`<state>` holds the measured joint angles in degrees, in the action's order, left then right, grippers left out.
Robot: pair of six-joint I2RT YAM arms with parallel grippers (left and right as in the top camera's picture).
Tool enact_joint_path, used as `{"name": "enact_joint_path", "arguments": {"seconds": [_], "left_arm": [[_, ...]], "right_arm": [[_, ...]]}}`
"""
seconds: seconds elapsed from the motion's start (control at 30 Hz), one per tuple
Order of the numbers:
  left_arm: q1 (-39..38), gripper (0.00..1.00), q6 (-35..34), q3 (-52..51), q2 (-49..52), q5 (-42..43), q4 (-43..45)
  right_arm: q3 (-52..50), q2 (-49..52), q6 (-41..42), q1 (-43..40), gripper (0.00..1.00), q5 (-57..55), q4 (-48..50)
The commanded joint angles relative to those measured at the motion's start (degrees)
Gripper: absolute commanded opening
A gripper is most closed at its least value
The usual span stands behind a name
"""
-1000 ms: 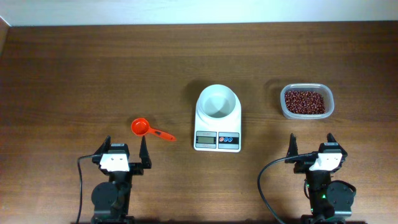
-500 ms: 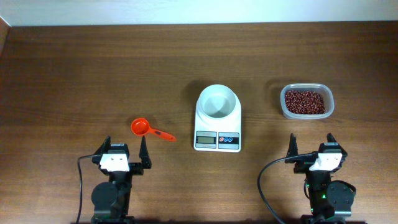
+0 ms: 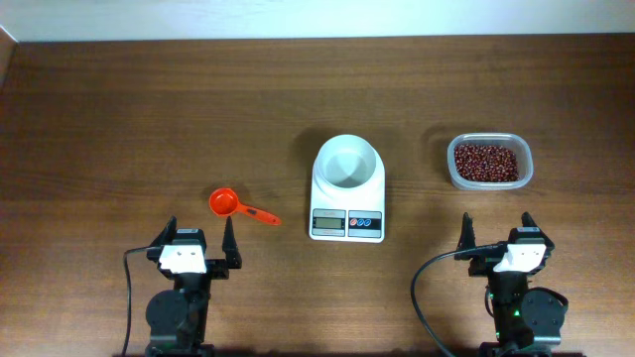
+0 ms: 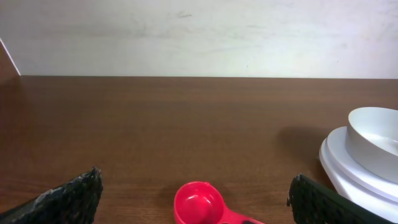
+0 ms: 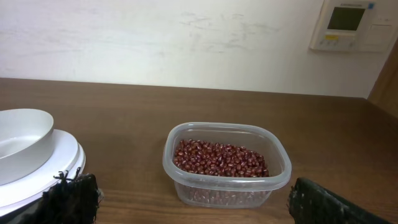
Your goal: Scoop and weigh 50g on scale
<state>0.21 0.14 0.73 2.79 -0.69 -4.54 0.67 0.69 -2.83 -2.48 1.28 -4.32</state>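
The white scale (image 3: 347, 196) stands mid-table with its round white bowl (image 3: 347, 164) on top, empty; the bowl (image 4: 375, 142) also shows at the right of the left wrist view and at the left of the right wrist view (image 5: 18, 140). Dark red-brown beans (image 3: 485, 162) fill a clear plastic tub (image 5: 225, 191) right of the scale. An orange-red scoop (image 3: 226, 203) lies left of the scale. My left gripper (image 3: 199, 239) stands open just short of the scoop (image 4: 199, 204), empty. My right gripper (image 3: 495, 234) is open and empty, short of the beans (image 5: 219, 158).
The brown wooden table (image 3: 149, 119) runs to a pale wall at the back. A wall-mounted control panel (image 5: 349, 23) hangs at the upper right of the right wrist view. Black cables (image 3: 427, 297) trail from both grippers at the near edge.
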Motion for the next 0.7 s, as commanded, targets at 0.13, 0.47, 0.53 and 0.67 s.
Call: {"name": "enact_joint_path", "arguments": {"seconds": [0.13,0.47,0.53,0.67], "left_arm": [[0.33,0.99,-0.59,-0.22,0.15,0.09,-0.24],[0.33,0.99,-0.61,-0.20,0.15,0.90,-0.24],[0.33,0.99,-0.63,-0.20,0.15,0.90,-0.24],[0.33,0.99,-1.05,-0.20,0.15,0.92,-0.24]], "right_arm": [[-0.35,-0.48,0.24,-0.17,0.99,-0.68,-0.22],[-0.35,-0.48,0.24,-0.17,0.99,-0.68,-0.24],[-0.35,-0.48,0.24,-0.17,0.99,-0.68,-0.22],[-0.35,-0.48,0.24,-0.17,0.99,-0.68,-0.22]]}}
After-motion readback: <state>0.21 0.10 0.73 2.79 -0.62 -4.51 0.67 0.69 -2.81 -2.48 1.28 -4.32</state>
